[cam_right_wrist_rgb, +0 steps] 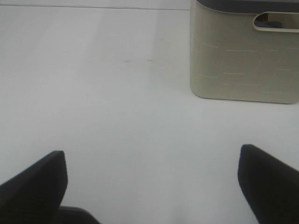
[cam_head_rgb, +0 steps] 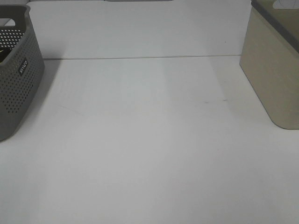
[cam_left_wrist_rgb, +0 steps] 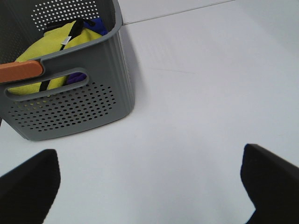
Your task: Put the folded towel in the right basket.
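Observation:
The right basket (cam_head_rgb: 273, 70) is beige with a grey rim and stands at the table's right edge; it also shows in the right wrist view (cam_right_wrist_rgb: 243, 56). Something dark blue (cam_right_wrist_rgb: 274, 23) shows through its handle slot. I see no folded towel on the table. The grey perforated left basket (cam_head_rgb: 18, 79) holds a yellow cloth (cam_left_wrist_rgb: 51, 46) and a blue-purple cloth (cam_left_wrist_rgb: 98, 23); I cannot tell whether either is the towel. My left gripper (cam_left_wrist_rgb: 149, 156) is open and empty near the grey basket (cam_left_wrist_rgb: 88, 100). My right gripper (cam_right_wrist_rgb: 152, 156) is open and empty, short of the beige basket. Neither gripper shows in the high view.
An orange strip (cam_left_wrist_rgb: 21, 71) lies along the grey basket's handle rim. The white table (cam_head_rgb: 149, 140) has a seam line (cam_head_rgb: 140, 58) across its far part. A pale surface (cam_head_rgb: 286, 3) shows through the beige basket's far handle slot.

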You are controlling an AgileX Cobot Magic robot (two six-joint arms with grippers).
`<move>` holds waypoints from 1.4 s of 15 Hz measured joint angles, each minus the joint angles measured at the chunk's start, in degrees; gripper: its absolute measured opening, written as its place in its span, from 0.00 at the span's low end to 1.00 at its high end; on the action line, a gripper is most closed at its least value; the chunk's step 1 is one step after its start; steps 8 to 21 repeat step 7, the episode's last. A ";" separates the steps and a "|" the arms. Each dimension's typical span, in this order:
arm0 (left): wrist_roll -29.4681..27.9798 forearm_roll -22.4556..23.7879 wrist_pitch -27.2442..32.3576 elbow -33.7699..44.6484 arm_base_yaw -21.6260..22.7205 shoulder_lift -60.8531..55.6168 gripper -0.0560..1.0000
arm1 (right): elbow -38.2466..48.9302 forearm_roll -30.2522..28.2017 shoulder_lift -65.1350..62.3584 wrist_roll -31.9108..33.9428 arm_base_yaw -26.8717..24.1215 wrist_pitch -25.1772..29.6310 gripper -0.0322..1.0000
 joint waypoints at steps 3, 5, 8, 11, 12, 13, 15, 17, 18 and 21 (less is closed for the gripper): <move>0.00 0.00 0.00 0.00 0.00 0.00 0.99 | 0.00 0.00 0.00 0.00 0.00 0.00 0.92; 0.00 0.00 0.00 0.00 0.00 0.00 0.99 | 0.00 0.00 0.00 0.00 0.00 0.00 0.92; 0.00 0.00 0.00 0.00 0.00 0.00 0.99 | 0.00 0.00 0.00 0.00 0.00 0.00 0.92; 0.00 0.00 0.00 0.00 0.00 0.00 0.99 | 0.00 0.00 0.00 0.00 0.00 0.00 0.92; 0.00 0.00 0.00 0.00 0.00 0.00 0.99 | 0.00 0.00 0.00 0.00 0.00 0.00 0.92; 0.00 0.00 0.00 0.00 0.00 0.00 0.99 | 0.00 0.00 0.00 0.00 0.00 0.00 0.92; 0.00 0.00 0.00 0.00 0.00 0.00 0.99 | 0.00 0.00 0.00 0.00 0.00 0.00 0.92; 0.00 0.00 0.00 0.00 0.00 0.00 0.99 | 0.00 0.00 0.00 0.00 0.00 0.00 0.92; 0.00 0.00 0.00 0.00 0.00 0.00 0.99 | 0.00 0.00 0.00 0.00 0.00 0.00 0.92; 0.00 0.00 0.00 0.00 0.00 0.00 0.99 | 0.00 0.00 0.00 0.00 0.00 0.00 0.92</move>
